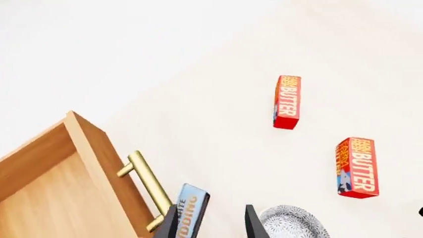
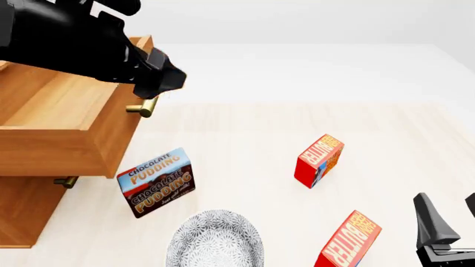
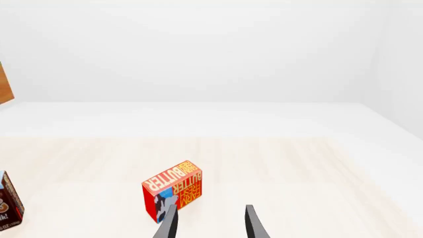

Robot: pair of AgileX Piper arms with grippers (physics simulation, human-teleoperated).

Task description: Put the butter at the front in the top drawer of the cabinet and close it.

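Cabinet (image 2: 30, 211) half hidden behind left arm (image 2: 67, 39)

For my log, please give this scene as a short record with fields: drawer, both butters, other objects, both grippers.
top drawer: pulled open, nothing visible inside
front butter: on the table, near the right gripper
far butter: on the table, further back
chocolate pudding box: beside the cabinet
patterned plate: front of table
left gripper: open, holding nothing
right gripper: open, holding nothing
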